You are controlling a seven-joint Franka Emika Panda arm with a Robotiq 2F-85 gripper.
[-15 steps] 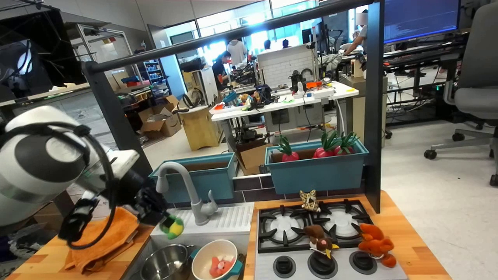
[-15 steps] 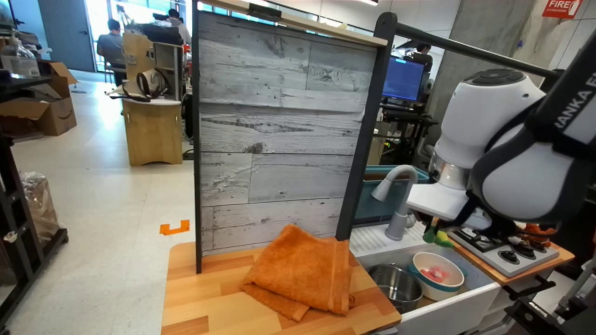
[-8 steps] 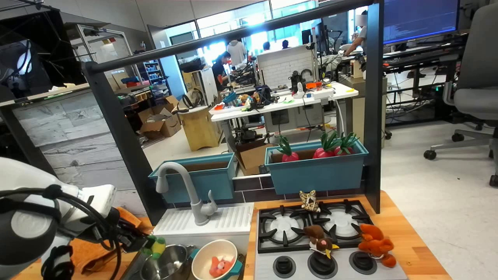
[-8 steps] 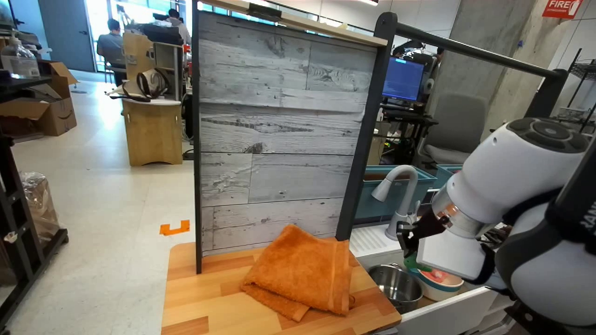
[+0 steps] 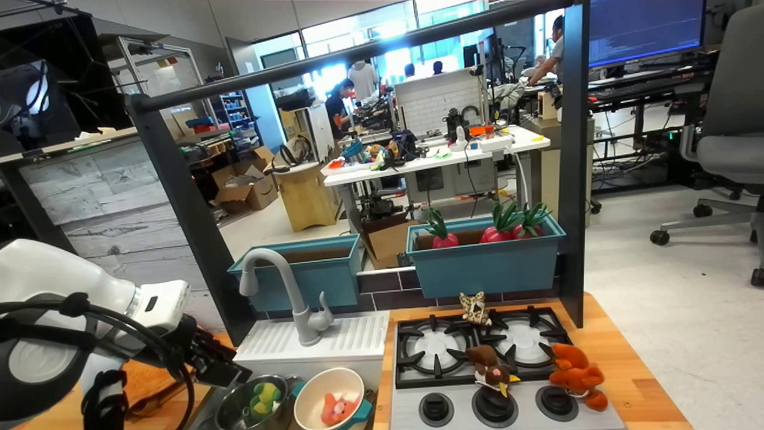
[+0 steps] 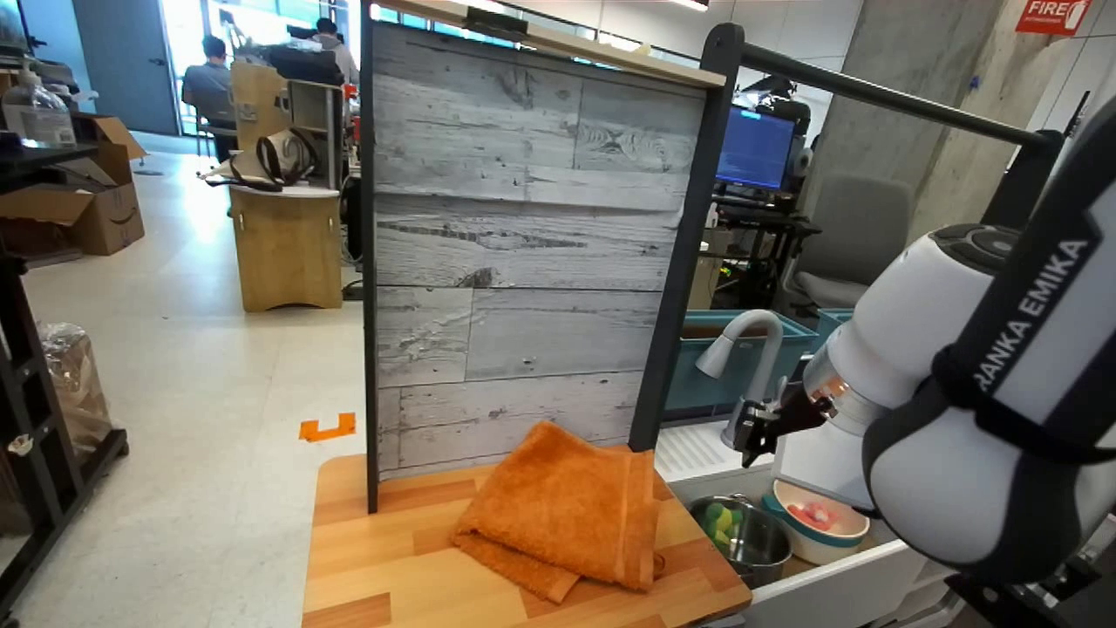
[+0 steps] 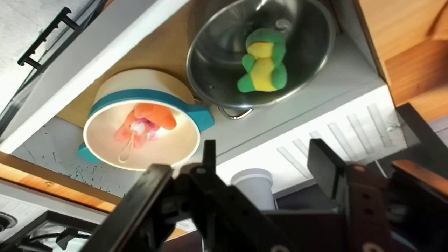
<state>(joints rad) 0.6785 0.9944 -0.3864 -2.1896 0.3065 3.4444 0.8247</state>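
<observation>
My gripper (image 7: 265,150) is open in the wrist view, its two black fingers (image 7: 320,168) wide apart with nothing between them. Inside the steel pot (image 7: 213,66) lies a green and yellow plush toy (image 7: 264,66), apart from the fingers. Beside that pot stands a cream pot (image 7: 175,145) with a teal rim, holding a pink-orange plush (image 7: 155,115). In both exterior views the gripper (image 5: 231,371) hovers above the sink, over the edge of the steel pot (image 6: 763,554), where the green toy (image 6: 722,523) shows too.
A grey faucet (image 5: 286,280) rises behind the sink, close to the gripper. An orange towel (image 6: 567,506) lies on the wooden counter. Several plush toys, among them a brown one (image 5: 492,370), sit on the stove (image 5: 430,412). Teal planters (image 5: 489,269) stand at the back.
The arm has come down toward the steel pot, and the gripper has opened. The green and yellow toy, held in the gripper before, has dropped into the pot.
</observation>
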